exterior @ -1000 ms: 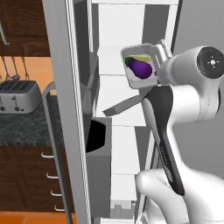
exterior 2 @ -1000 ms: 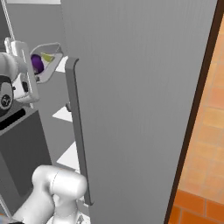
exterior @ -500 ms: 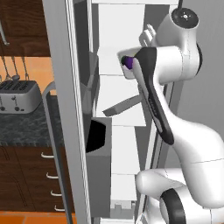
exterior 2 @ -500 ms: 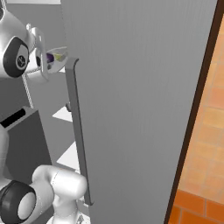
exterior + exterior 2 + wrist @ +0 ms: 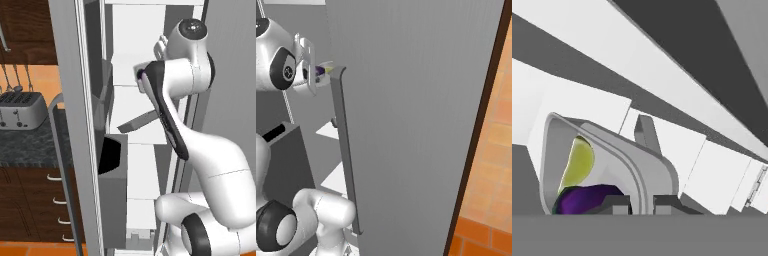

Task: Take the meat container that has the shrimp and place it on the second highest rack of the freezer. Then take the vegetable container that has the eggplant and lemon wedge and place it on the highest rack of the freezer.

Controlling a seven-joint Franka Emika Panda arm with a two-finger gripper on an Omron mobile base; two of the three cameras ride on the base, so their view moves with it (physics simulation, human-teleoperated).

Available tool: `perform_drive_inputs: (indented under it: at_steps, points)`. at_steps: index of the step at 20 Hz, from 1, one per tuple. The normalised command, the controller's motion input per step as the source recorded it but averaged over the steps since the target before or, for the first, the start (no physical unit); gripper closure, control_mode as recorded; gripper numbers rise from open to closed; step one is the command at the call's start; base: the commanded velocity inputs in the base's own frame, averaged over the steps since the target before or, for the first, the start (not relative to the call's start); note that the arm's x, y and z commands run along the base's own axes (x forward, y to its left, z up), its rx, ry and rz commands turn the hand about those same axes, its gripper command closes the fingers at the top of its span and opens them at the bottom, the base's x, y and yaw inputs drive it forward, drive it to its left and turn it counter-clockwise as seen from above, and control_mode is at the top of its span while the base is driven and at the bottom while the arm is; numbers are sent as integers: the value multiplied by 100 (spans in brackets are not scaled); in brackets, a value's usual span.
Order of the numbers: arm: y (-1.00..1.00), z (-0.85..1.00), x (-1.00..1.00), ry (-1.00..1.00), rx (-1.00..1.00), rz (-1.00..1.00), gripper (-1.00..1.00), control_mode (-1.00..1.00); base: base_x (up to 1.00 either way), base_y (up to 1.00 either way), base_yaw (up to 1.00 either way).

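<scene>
The tool [image 5: 642, 204] pinches the rim of the vegetable container [image 5: 607, 160], with eggplant [image 5: 587, 197] and lemon wedge [image 5: 577, 162], inside the freezer [image 5: 145, 80]. Keep it level, sliding fully onto the highest rack before releasing.

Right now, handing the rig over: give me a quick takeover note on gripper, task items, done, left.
Gripper: shut on the rim of the vegetable container, carried up at the freezer's upper racks.
Eggplant and lemon wedge are both in the container; the right base view shows them beside the long door handle.
Done: vegetable container picked up and raised to the open freezer.
Can't confirm: the shrimp container's placement; the arm blocks much of the racks.
Left: set the container on the highest rack, release the fingers, withdraw.
</scene>
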Motion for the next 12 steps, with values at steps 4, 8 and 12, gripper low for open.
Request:
perform_drive_inputs:
  at_steps: [4, 8, 12]
  points:
    - [0, -8, 90, 0, 0, 0, 100, -100, 0, 0, 0]
    - [0, -1, 74, 0, 0, 0, 100, -100, 0, 0, 0]
    - [0, -18, 54, 0, 0, 0, 100, -100, 0, 0, 0]
